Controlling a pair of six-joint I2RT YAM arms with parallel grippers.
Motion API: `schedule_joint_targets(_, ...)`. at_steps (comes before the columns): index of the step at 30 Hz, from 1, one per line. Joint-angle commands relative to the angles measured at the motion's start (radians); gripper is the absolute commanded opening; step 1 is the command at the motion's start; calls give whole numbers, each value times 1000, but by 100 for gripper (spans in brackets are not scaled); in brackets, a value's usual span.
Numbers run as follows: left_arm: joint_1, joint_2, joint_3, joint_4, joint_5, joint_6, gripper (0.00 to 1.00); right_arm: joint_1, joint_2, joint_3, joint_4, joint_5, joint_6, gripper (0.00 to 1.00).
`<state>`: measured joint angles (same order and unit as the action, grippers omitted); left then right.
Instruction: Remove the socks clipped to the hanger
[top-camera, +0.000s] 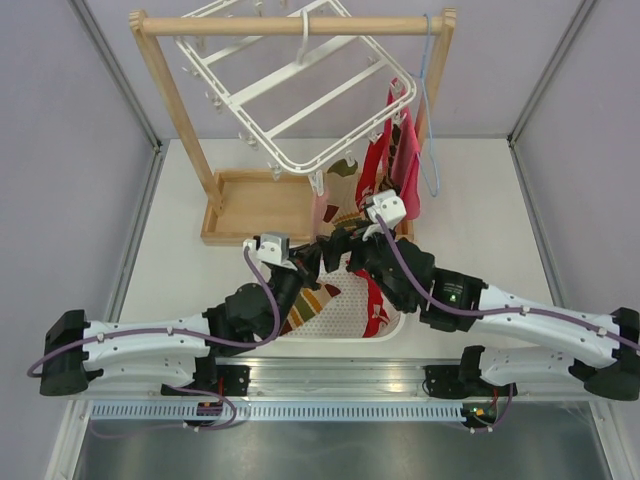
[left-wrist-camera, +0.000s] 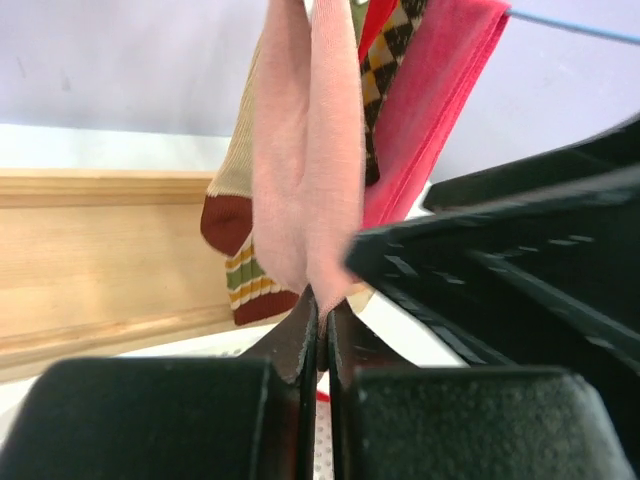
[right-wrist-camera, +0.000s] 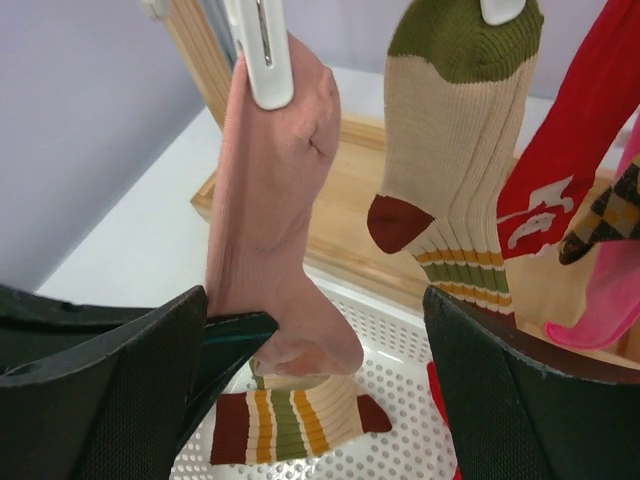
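The white hanger (top-camera: 300, 85) hangs tilted from a wooden rack. Its clips hold several socks. In the right wrist view a white clip (right-wrist-camera: 262, 50) grips a pale pink sock (right-wrist-camera: 275, 200). Beside it hang an olive-toed striped sock (right-wrist-camera: 455, 150), a red sock with white marks (right-wrist-camera: 560, 170) and a diamond-patterned sock (right-wrist-camera: 605, 210). My left gripper (left-wrist-camera: 320, 310) is shut on the pale pink sock's lower end (left-wrist-camera: 305, 150). My right gripper (right-wrist-camera: 315, 330) is open around the same sock, touching nothing. Both grippers meet below the hanger, left (top-camera: 320, 256) and right (top-camera: 348, 240).
A white perforated basket (top-camera: 340, 325) lies under the grippers and holds a striped sock (right-wrist-camera: 290, 425) and a red one. A wooden tray (top-camera: 255, 205) forms the rack's base. A large pink-red sock (top-camera: 408, 165) hangs on the white hanger (top-camera: 428, 100) just right of the other socks.
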<state>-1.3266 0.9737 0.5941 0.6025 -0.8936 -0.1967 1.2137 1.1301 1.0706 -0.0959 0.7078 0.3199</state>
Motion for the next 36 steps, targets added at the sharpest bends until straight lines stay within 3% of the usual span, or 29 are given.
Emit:
schedule_joint_targets(1,-6,-17,70,-96,-8,-56,2,4,-100,-76,134,-63,-68,92)
schedule_joint_targets(14,-5,71,245,-300,-13,-171,2,3,-285,-397,278,-152,-258,92)
schedule_joint_targets(32,-5,138,303,-357,93,-268,2,3,-207,-422,404,-151,-423,88)
schedule_joint_targets(36,-6,137,303,-365,108,-285,2,3,-188,-429,453,-140,-453,83)
